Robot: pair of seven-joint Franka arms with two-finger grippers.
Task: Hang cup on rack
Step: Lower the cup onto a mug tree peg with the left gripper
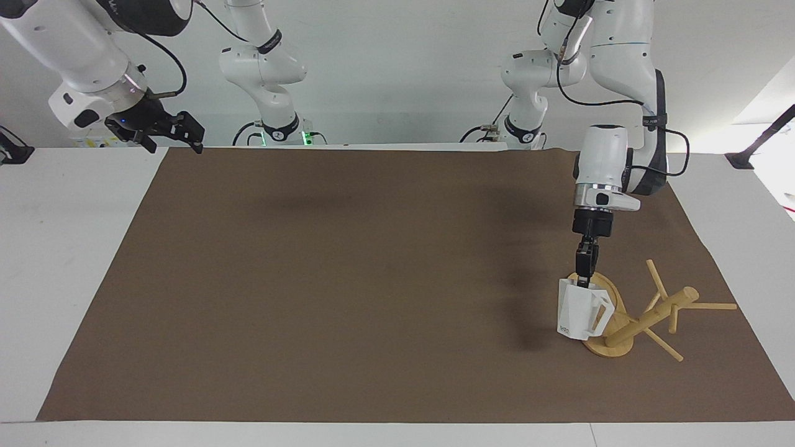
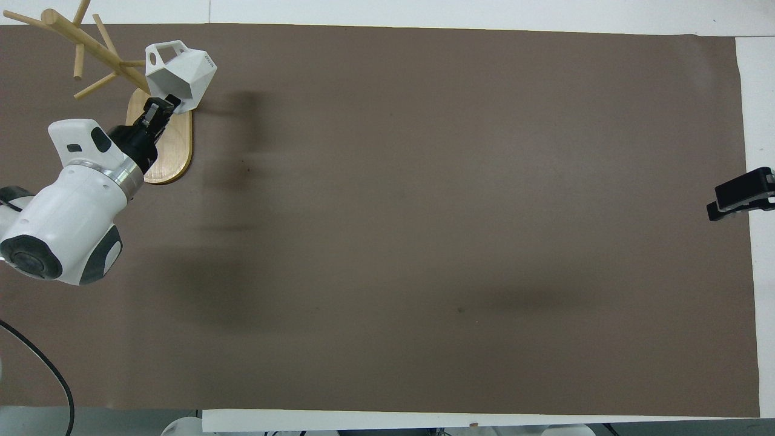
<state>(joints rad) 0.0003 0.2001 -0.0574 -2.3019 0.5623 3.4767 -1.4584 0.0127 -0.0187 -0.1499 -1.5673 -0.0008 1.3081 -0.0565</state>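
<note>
The white faceted cup (image 1: 581,316) hangs from my left gripper (image 1: 584,282), which is shut on its rim. The cup is in the air over the rack's oval base (image 1: 612,347), with its squared handle turned toward the rack's post (image 1: 652,316). In the overhead view the cup (image 2: 181,69) sits right beside the post (image 2: 91,45), with my left gripper (image 2: 162,108) over the base (image 2: 175,151). The rack is light bamboo with thin pegs. My right gripper (image 1: 168,130) is open and empty, raised over the middle of the mat's edge at the right arm's end; the overhead view shows only its tip (image 2: 738,194).
A brown mat (image 1: 372,279) covers most of the white table (image 1: 62,248). The rack stands near the mat's corner at the left arm's end, far from the robots.
</note>
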